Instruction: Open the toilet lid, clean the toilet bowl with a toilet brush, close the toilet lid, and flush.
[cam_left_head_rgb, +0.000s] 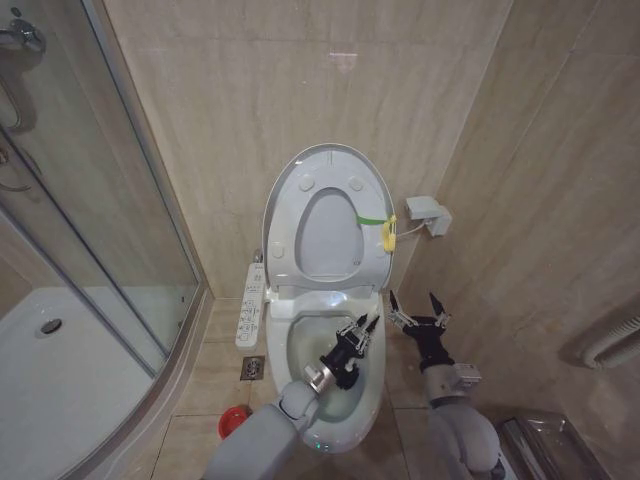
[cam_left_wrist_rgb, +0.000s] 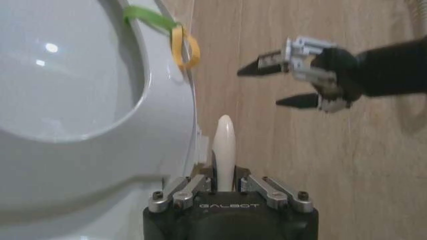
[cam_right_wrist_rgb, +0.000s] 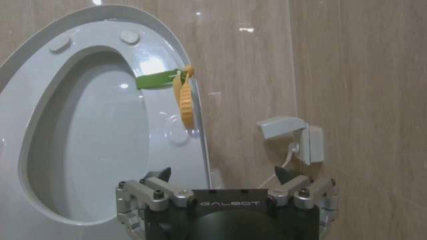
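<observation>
While the toilet lid (cam_left_head_rgb: 327, 215) stands raised against the tiled wall in the head view, the left gripper (cam_left_head_rgb: 357, 335) reaches over the toilet bowl (cam_left_head_rgb: 335, 395) with its jaws clamped on the toilet brush (cam_left_head_rgb: 371, 318), whose white handle tip pokes up past the fingers toward the bowl's rear right rim. The right gripper (cam_left_head_rgb: 419, 308) hangs just beside the bowl's right edge, jaws spread apart and holding nothing. A red cup (cam_left_head_rgb: 233, 422) sits on the floor at the bowl's left, near a floor drain (cam_left_head_rgb: 252, 367), and a green strap (cam_left_head_rgb: 372, 218) with a yellow ring (cam_left_head_rgb: 388, 234) hangs from the lid's right edge.

From the left wrist view, the rounded white handle (cam_left_wrist_rgb: 223, 150) rises between the left gripper's fingers (cam_left_wrist_rgb: 189, 190), close against the lid's (cam_left_wrist_rgb: 80, 100) edge. The yellow ring (cam_left_wrist_rgb: 185, 48) and green strap (cam_left_wrist_rgb: 148, 17) show on that edge, and the right gripper (cam_left_wrist_rgb: 267, 85) waits farther off, open, before the tiled wall.

From the right wrist view, the right gripper (cam_right_wrist_rgb: 223, 175) points its parted tips at the upright lid (cam_right_wrist_rgb: 100, 130), with the yellow ring (cam_right_wrist_rgb: 185, 100) above them and a wall socket (cam_right_wrist_rgb: 297, 137) to one side.

Judging by this, the lid-opening step is done and the scrubbing is in hand; the brush's bristle end is hidden behind the left gripper, so I cannot tell whether it touches the bowl. The next move calls for sweeping the bristles around the stained inner wall without knocking the lid.
</observation>
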